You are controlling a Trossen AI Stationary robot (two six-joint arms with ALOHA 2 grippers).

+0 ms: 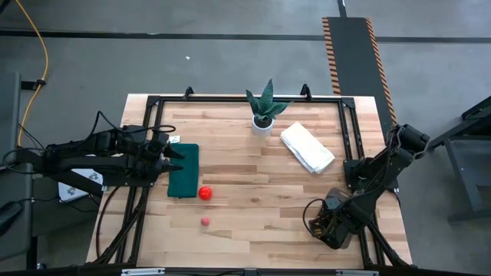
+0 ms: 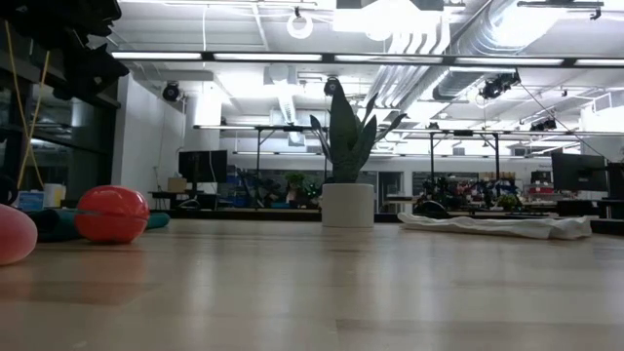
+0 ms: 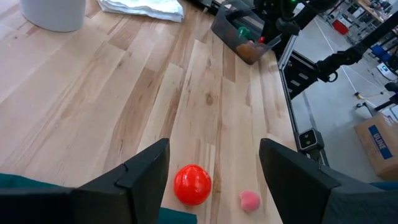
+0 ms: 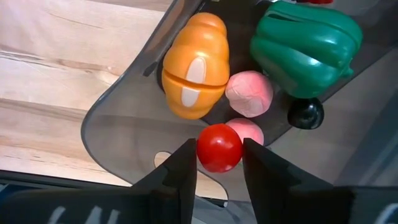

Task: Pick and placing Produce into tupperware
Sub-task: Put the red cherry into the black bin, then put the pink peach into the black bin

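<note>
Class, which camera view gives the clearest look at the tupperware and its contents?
The right wrist view: the tupperware fills the picture, showing its produce. The left wrist view shows it small and far off; in the high view the right arm covers it; the low view misses it.

We see a large workshop or robotics lab: bare ceiling ducts (image 2: 429, 39) and strip lights (image 2: 263, 57) overhead, benches with equipment (image 2: 468, 200) behind, grey concrete floor (image 1: 230, 69) with a striped hazard ramp (image 1: 354, 54) beside the worktop (image 1: 253, 199).
</note>
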